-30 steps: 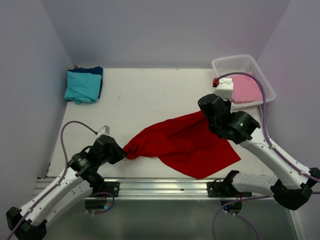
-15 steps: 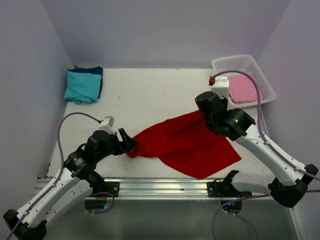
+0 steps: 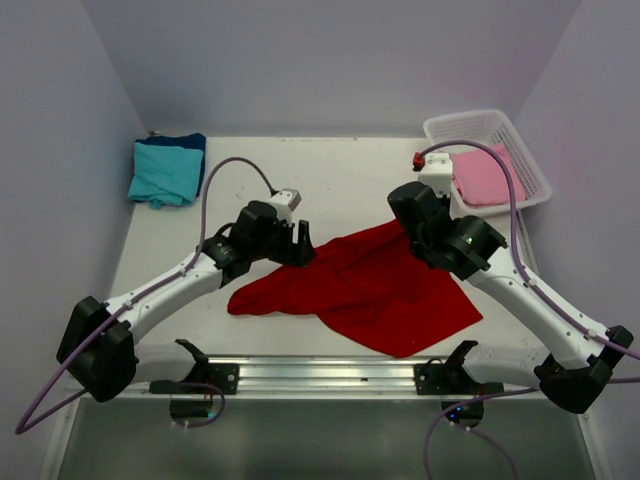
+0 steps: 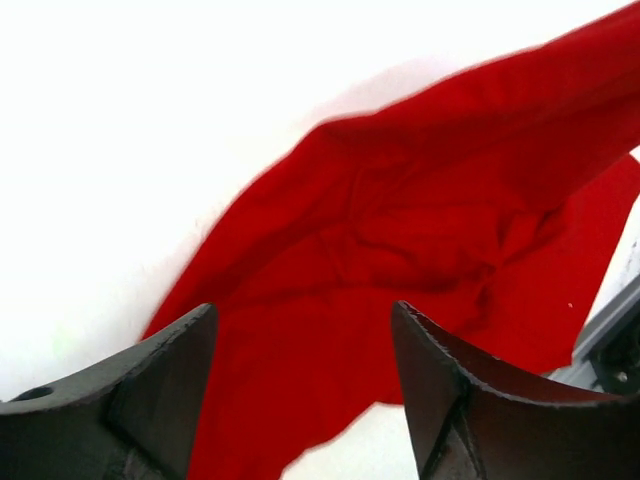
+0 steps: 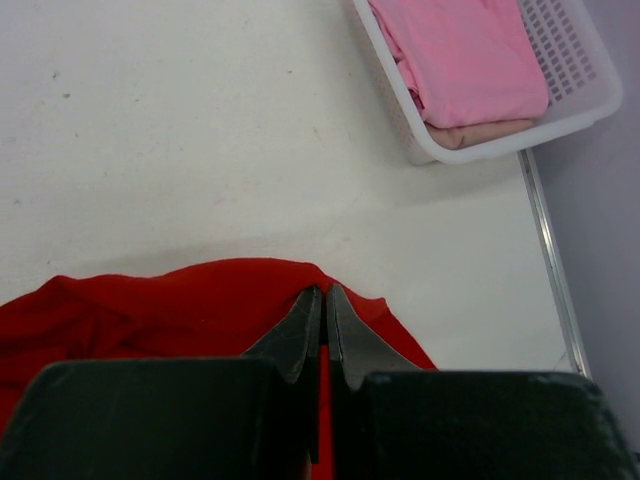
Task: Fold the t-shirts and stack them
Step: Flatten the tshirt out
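Note:
A bright red t-shirt [image 3: 370,290] lies crumpled across the middle of the table. My right gripper [image 3: 407,228] is shut on its far upper edge; in the right wrist view the gripper [image 5: 324,291] has a fold of the red cloth [image 5: 150,310] pinched between its tips. My left gripper [image 3: 300,246] hovers open over the shirt's far left part. In the left wrist view it [image 4: 302,310] stands wide with red cloth [image 4: 400,220] below and nothing held. A teal t-shirt [image 3: 165,172] lies on a dark blue one [image 3: 196,143] at the back left.
A white lattice basket [image 3: 480,122] at the back right holds a pink t-shirt [image 3: 485,175], also in the right wrist view [image 5: 460,50]. A metal rail [image 3: 320,375] runs along the near table edge. Walls close in on the left, back and right.
My left gripper opened, let go of the red shirt's left end and swung away and to the right over the shirt. The released end now lies slack. The right gripper kept its hold.

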You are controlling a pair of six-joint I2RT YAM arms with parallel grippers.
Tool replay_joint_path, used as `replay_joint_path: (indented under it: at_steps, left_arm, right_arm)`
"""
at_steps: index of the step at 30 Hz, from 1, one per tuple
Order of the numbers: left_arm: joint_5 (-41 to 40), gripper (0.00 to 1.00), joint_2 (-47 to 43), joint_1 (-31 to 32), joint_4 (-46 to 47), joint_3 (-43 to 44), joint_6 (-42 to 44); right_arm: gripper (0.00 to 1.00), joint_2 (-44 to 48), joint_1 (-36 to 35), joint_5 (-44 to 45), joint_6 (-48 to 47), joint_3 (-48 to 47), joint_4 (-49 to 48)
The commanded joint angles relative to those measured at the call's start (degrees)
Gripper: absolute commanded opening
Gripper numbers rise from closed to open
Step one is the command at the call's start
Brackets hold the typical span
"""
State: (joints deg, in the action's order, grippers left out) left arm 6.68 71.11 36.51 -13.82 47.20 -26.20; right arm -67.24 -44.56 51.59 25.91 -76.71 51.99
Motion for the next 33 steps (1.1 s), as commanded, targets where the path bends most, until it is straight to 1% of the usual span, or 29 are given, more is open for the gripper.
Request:
replay_joint_path:
  at_steps: [1,3,4,5,6,7,9,10,13,18,33]
  left_arm:
    - [1.8,0.72,4.4,0.3,7.5,5.3,10.3]
    - [3.1,0.67,6.2,0.4,8.6,5.8,11.6]
    - [5.4,0.63,8.3,0.5,9.2,6.6,12.0]
    - [6.6,0.61,9.6,0.4,9.5,6.9,12.2]
    - [7.5,0.59,12.4,0.7,8.9,7.4,13.1]
    - [9.0,0.53,13.9,0.8,8.3,9.0,13.5]
    - [11.1,0.48,16.8,1.0,7.2,10.4,14.7]
    - [13.3,0.45,19.0,1.3,6.7,11.5,15.1]
    - [15.7,0.42,22.3,1.7,6.9,12.5,16.3]
    - [16.5,0.40,25.7,1.7,7.2,13.8,17.0]
    - [18.8,0.39,30.0,1.8,9.1,14.2,17.9]
  right_arm:
    - [0.00,-0.4,0.3,-1.1,1.0,0.2,-2.4]
    - [0.00,-0.9,0.3,-1.4,1.1,0.5,-2.8]
    - [0.00,-1.0,0.3,-1.7,1.1,0.6,-2.9]
    - [0.00,-1.0,0.3,-1.7,1.1,0.7,-3.1]
    - [0.00,-1.1,0.3,-1.8,1.2,0.9,-3.3]
    - [0.00,-1.1,0.3,-1.8,1.2,0.9,-3.5]
    - [0.00,-1.2,0.3,-2.0,1.2,1.1,-3.6]
    - [0.00,-1.2,0.3,-2.1,1.2,1.2,-3.6]
    - [0.00,-1.0,0.3,-2.0,1.2,1.6,-3.8]
    - [0.00,-0.6,0.3,-2.1,1.1,2.2,-4.0]
    - [0.00,0.9,0.3,-1.8,1.2,3.7,-3.9]
